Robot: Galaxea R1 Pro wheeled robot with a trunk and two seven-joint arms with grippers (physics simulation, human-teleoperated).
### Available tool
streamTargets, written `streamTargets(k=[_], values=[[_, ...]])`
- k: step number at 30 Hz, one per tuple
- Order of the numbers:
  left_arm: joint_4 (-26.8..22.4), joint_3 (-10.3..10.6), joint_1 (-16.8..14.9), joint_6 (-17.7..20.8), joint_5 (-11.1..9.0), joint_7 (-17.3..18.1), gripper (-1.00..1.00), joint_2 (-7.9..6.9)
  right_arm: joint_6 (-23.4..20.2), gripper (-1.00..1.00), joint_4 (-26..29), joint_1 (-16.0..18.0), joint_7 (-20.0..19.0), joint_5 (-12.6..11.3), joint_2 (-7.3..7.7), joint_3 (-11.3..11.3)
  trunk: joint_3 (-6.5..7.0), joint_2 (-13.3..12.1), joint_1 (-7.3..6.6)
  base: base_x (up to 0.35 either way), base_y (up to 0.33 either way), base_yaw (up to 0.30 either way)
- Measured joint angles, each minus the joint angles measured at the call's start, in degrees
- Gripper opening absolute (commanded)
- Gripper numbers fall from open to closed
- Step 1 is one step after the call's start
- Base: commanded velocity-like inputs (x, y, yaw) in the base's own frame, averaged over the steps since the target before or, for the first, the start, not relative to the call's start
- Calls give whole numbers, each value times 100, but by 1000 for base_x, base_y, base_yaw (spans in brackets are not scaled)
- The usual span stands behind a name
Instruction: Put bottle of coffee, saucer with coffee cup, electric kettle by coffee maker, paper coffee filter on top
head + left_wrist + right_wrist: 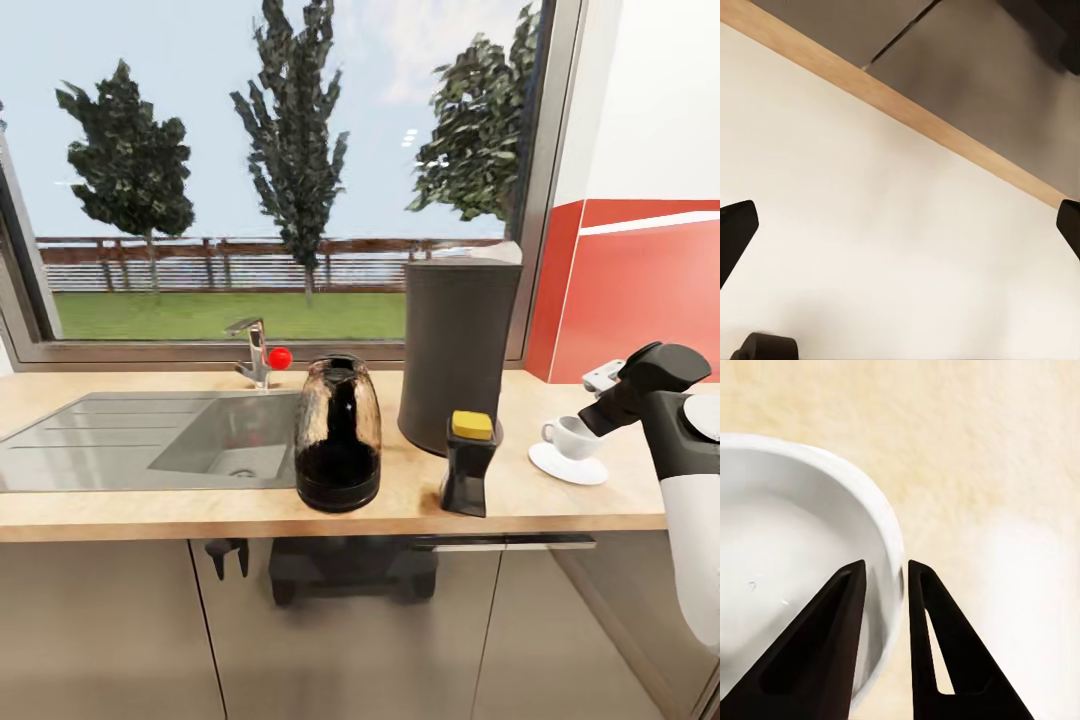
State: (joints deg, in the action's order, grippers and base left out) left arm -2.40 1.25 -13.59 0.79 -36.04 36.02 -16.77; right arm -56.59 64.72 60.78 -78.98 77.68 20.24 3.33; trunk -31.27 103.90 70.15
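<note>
All five items in place on the kitchen countertop (120, 515): coffee maker (458, 352) far centre; electric kettle (338, 432) near left of it; bottle of coffee (469, 464) near front; saucer (568, 464) to the right, carrying coffee cup (571, 436). Right gripper (886, 577) clamped on cup rim. Left gripper (900, 225) spread apart, empty. Paper filter placement judged complete.

Bright window daylight, soft blurry wrist views
</note>
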Motion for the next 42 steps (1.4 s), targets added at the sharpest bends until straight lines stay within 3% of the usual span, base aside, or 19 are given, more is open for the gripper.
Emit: streamTargets(k=[40, 42], values=[[-1, 1, 1, 0, 0, -1, 100, 0, 9, -100, -315, 1, 8, 9, 5, 16, 0, 0, -2, 45, -23, 0], [-17, -9, 26, -8, -1, 0, 100, 44, -2, -100, -254, 64, 1, -47, -60, 34, 0, 0, 0, 0, 0, 0]])
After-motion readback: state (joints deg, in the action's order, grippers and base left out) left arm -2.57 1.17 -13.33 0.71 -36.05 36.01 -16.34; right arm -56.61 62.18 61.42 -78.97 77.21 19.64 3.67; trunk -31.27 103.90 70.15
